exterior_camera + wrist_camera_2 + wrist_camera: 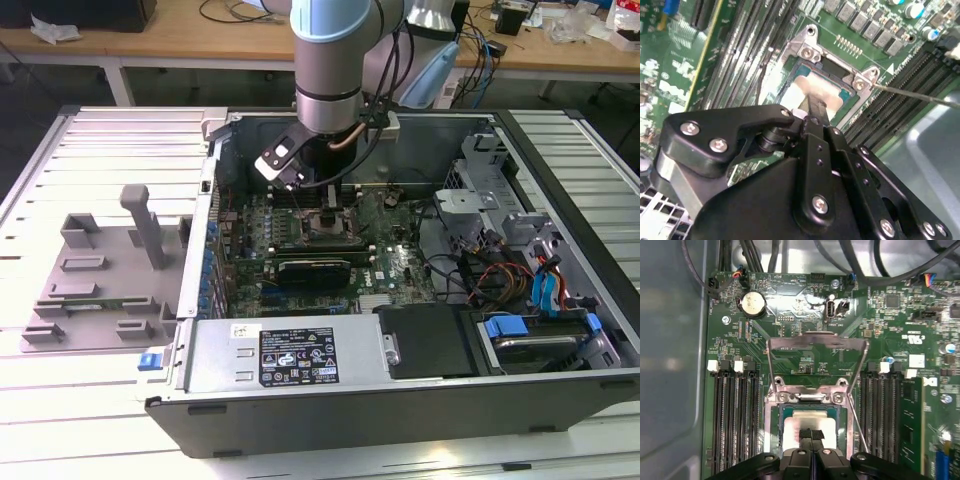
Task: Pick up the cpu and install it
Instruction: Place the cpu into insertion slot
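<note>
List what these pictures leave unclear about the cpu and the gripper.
1. Whether the cpu lies fully seated: in both wrist views the gripper covers part of it.
2. Whether the gripper touches the cpu: its own tips hide the contact spot.
3. The cpu's detail in the exterior view: too small, with the arm partly in front.

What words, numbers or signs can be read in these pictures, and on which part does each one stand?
No text can be quoted with confidence.
Exterior view, grey metal cover: black label with white print and symbols, too small to read.
Beside it, small white sticker: too small.
First wrist view, motherboard: white lettering, blurred.
On it, pale board sticker: unreadable.
On the cpu: no print shows.
</note>
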Controlling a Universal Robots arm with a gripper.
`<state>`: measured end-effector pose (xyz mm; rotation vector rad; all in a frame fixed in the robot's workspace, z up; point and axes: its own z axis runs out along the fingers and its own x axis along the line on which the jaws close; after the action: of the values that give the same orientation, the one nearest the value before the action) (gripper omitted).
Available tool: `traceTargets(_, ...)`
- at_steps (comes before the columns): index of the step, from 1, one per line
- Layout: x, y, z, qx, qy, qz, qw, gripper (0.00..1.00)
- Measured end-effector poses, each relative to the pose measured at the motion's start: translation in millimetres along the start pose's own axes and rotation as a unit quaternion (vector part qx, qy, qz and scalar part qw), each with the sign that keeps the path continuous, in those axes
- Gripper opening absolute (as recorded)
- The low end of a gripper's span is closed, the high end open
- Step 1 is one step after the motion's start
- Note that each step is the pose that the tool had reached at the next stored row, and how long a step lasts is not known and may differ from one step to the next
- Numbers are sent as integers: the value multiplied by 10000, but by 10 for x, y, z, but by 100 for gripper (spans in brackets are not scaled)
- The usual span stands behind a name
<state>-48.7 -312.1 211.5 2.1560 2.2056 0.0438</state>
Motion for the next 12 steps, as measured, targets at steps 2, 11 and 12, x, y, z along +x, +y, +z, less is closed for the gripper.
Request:
traceTargets(2, -1, 2, -36, 1, -1, 0, 10000, 11)
traceTargets(11, -6, 18, -234, 123, 1, -3, 9999, 11)
traceTargets(12, -6, 27, -232, 275, 5, -5, 9996, 11)
